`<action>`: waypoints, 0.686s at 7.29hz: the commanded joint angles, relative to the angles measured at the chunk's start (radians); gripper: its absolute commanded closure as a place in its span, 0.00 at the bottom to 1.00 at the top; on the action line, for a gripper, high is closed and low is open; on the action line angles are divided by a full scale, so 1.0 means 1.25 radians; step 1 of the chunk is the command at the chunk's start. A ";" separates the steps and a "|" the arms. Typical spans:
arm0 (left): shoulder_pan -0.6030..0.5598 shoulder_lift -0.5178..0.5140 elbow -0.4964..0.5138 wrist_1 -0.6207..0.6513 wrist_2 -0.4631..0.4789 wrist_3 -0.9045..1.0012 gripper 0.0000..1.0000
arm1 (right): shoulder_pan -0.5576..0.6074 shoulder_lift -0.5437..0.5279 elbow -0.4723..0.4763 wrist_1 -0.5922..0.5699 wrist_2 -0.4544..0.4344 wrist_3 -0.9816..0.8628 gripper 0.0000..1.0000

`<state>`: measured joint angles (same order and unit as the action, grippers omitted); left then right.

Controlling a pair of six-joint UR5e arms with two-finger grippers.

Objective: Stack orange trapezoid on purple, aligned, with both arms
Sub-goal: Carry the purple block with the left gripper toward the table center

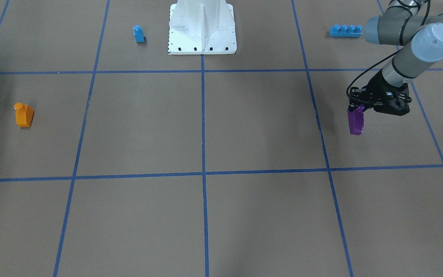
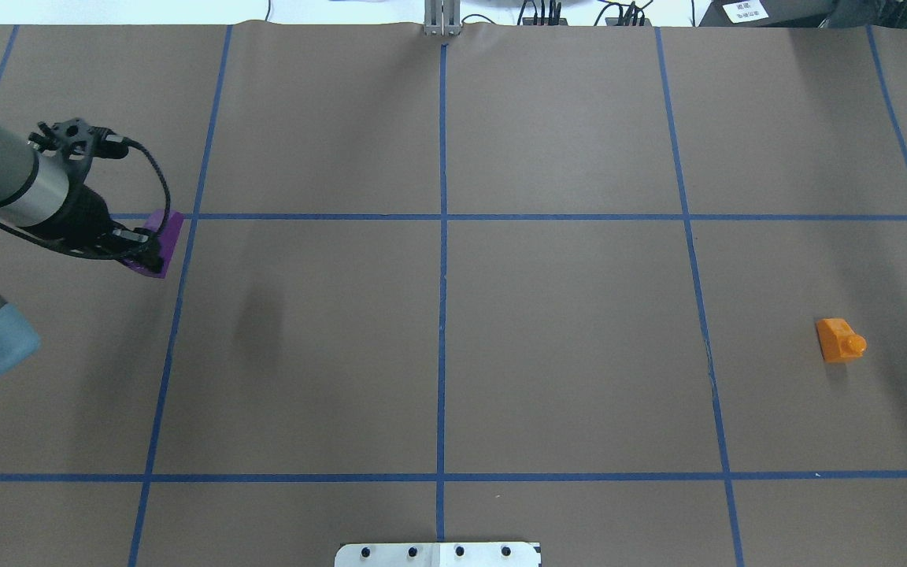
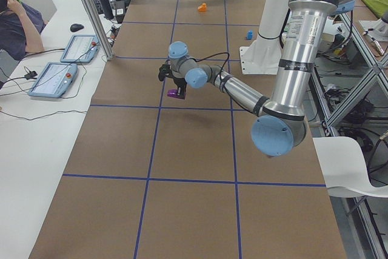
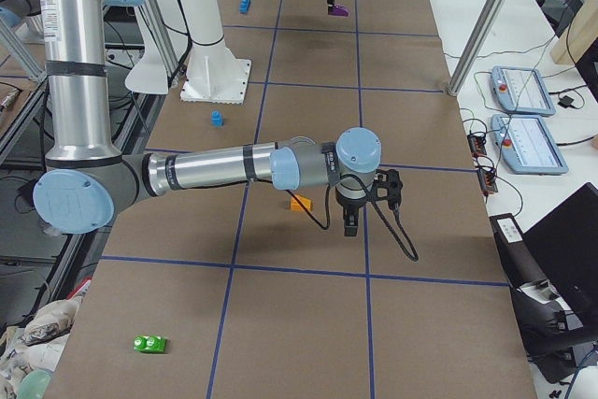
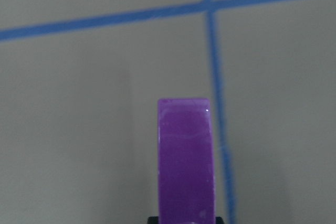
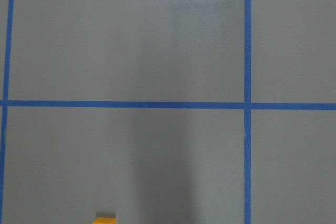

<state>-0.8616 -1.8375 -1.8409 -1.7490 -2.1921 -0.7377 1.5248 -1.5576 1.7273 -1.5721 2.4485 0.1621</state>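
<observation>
i've got the left gripper (image 1: 358, 109) pinching the purple brick (image 1: 356, 123) by its top, at the front view's right. the orange trapezoid (image 1: 24, 114) sits alone at far left. the right gripper (image 4: 353, 221) hangs near it; spread or closed, i cannot tell.

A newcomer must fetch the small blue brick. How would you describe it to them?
Start at the robot's white base plate. Close beside it, on the robot's right, stands the small blue brick. It has one stud, unlike the long blue four-stud brick on the base's other side.
</observation>
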 commanded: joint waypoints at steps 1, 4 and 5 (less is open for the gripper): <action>0.108 -0.225 0.099 0.081 0.163 -0.003 1.00 | 0.000 0.000 -0.002 0.000 0.000 0.000 0.00; 0.182 -0.390 0.267 0.046 0.207 0.012 1.00 | 0.000 0.004 -0.002 0.017 0.001 0.004 0.00; 0.196 -0.449 0.328 0.043 0.226 0.012 1.00 | -0.001 0.004 -0.002 0.018 0.001 0.010 0.00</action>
<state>-0.6450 -2.3043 -1.5231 -1.6894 -1.9380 -0.7233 1.5243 -1.5526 1.7241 -1.5573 2.4499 0.1667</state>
